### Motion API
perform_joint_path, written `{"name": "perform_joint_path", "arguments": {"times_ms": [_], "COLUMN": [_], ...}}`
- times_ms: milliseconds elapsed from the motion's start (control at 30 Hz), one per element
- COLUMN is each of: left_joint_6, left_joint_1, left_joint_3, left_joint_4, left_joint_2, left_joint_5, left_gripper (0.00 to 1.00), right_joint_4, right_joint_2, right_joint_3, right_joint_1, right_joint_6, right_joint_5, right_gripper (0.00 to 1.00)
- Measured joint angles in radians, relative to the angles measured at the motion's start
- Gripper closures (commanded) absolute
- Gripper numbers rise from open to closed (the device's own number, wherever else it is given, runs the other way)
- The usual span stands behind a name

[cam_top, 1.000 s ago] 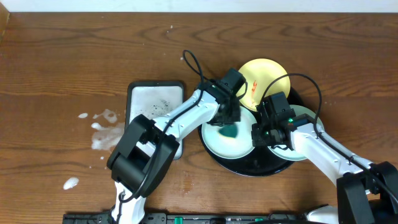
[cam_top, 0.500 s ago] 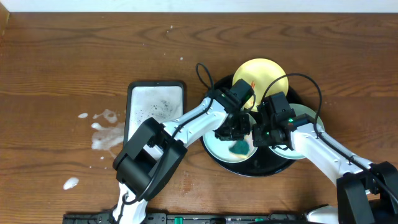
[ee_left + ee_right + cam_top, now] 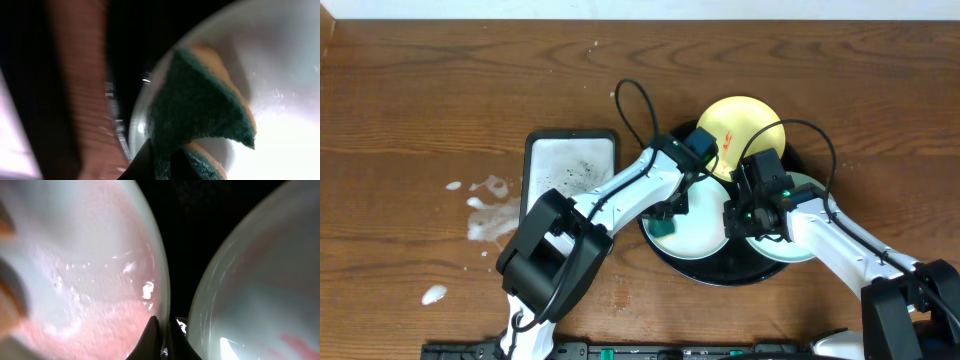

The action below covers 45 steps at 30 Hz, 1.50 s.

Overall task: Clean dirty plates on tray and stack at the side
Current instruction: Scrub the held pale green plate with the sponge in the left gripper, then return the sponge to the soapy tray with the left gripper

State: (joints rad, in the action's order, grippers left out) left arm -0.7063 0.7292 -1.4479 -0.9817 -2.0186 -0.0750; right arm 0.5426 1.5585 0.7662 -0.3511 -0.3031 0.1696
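The left gripper (image 3: 670, 212), clamped on the green sponge (image 3: 663, 226), has swept from the left mint plate's (image 3: 702, 232) middle to its 9 o'clock rim — scrubbing is under way — while the right gripper (image 3: 734, 222), nearly closed, pinches its 3 o'clock edge on the black tray (image 3: 720, 277).

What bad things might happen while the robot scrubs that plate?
The green sponge sits at the very edge of the mint plate, so it might slide off onto the black tray. The right pincer seems to hold only that plate's rim; a hard scrub might tug it loose. The left arm is right beside the yellow plate and might bump it.
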Motion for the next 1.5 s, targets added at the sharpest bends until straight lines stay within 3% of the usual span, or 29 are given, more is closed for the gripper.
{"name": "perform_joint_path", "arguments": {"times_ms": [233,467,567,800,967,1200,1333,1500], "left_joint_6": [0.017,0.062,0.109,0.175,0.221,0.282,0.299,0.304], "left_joint_1": [-0.011,-0.062,-0.134,-0.377,-0.474,-0.519,-0.519,-0.519], "left_joint_3": [-0.063,-0.074,-0.083,-0.01,0.11,0.126,0.126,0.126], "left_joint_4": [-0.059,-0.121,-0.152,-0.156,-0.113,-0.109,-0.109,-0.11], "left_joint_2": [0.034,0.286,0.386,0.423,0.411,0.433,0.526,0.69], "left_joint_5": [-0.087,-0.111,-0.114,-0.097,-0.043,0.039,0.095,0.126], "left_gripper": [0.93,0.88,0.77,0.76,0.73,0.6,0.48,0.41], "right_joint_4": [0.026,0.122,0.193,0.322,0.385,0.414,0.431,0.473], "right_joint_2": [0.0,-0.01,-0.039,-0.151,-0.209,-0.229,-0.229,-0.228], "right_joint_3": [0.005,0.033,0.072,0.217,0.29,0.351,0.351,0.391], "right_joint_1": [0.0,0.002,0.002,-0.019,-0.122,-0.289,-0.356,-0.469], "right_joint_6": [0.001,0.001,0.002,0.02,0.033,0.063,0.074,0.103], "right_joint_5": [-0.003,-0.037,-0.071,-0.207,-0.383,-0.595,-0.698,-0.885], "right_gripper": [0.99,0.99,0.99,0.99,0.99,0.99,0.99,0.99]}}
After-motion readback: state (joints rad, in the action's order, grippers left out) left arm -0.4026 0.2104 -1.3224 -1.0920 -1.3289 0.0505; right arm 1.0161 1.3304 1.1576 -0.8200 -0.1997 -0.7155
